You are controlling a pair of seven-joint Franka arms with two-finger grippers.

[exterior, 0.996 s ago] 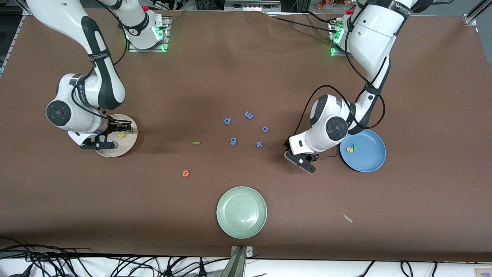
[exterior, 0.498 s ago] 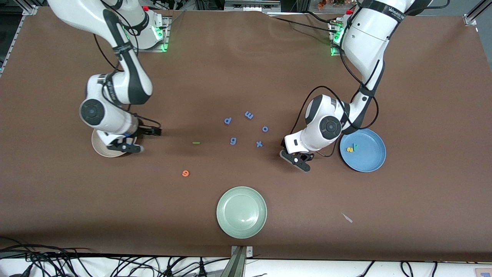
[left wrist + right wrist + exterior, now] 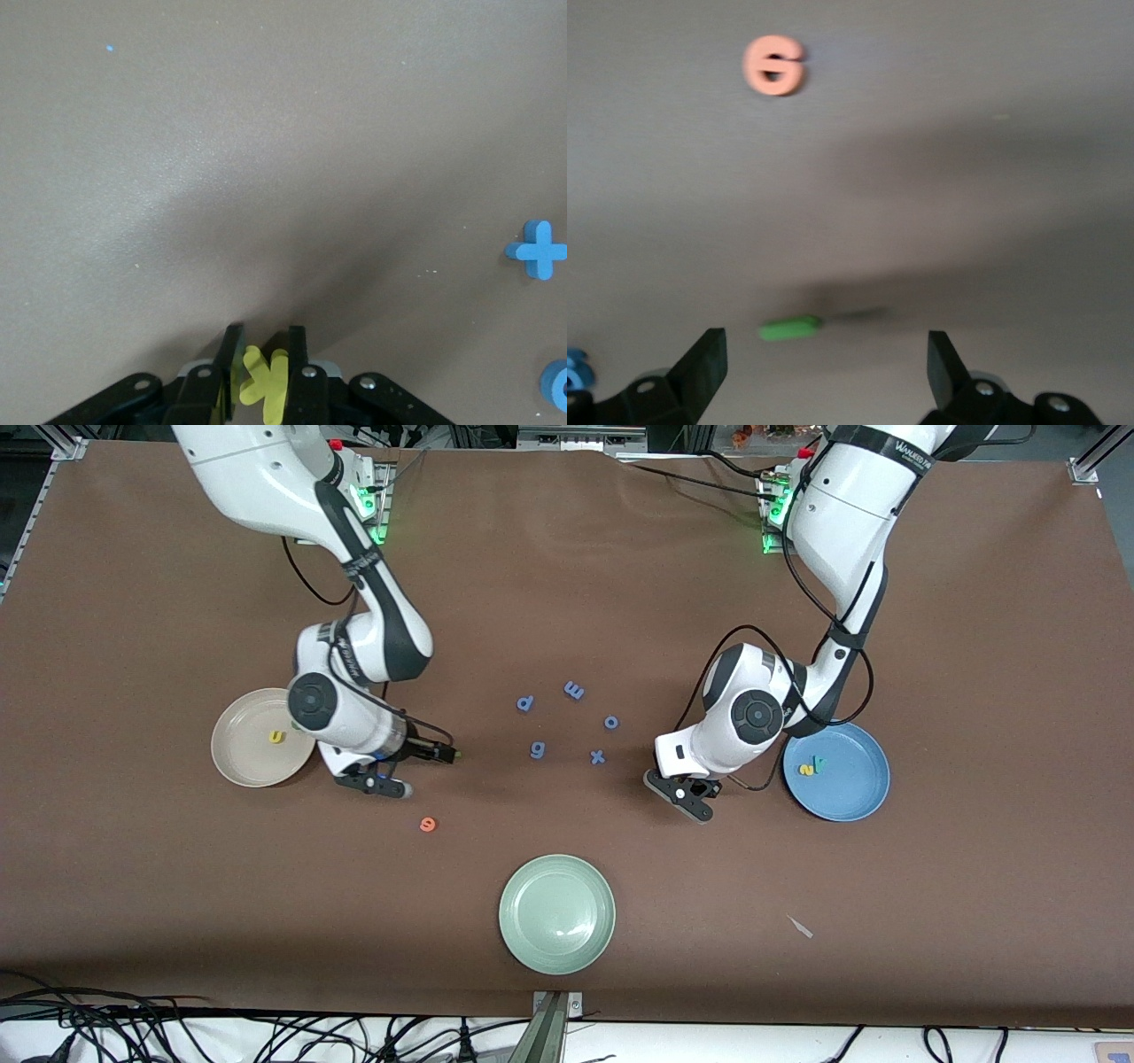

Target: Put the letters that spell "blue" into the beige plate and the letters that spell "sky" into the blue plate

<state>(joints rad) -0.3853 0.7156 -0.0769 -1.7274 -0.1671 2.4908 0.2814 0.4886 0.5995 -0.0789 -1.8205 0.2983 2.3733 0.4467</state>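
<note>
Between our right gripper's [image 3: 824, 372] spread jaws lies the green l [image 3: 789, 328], long axis crossing the gap; our left gripper [image 3: 264, 376], beside the blue plate [image 3: 864, 797], pinches the yellow k [image 3: 267, 382].

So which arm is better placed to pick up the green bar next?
Right. The right gripper hangs open over the green bar, which lies between its fingers in the wrist view. The left gripper is shut on a yellow letter.
</note>
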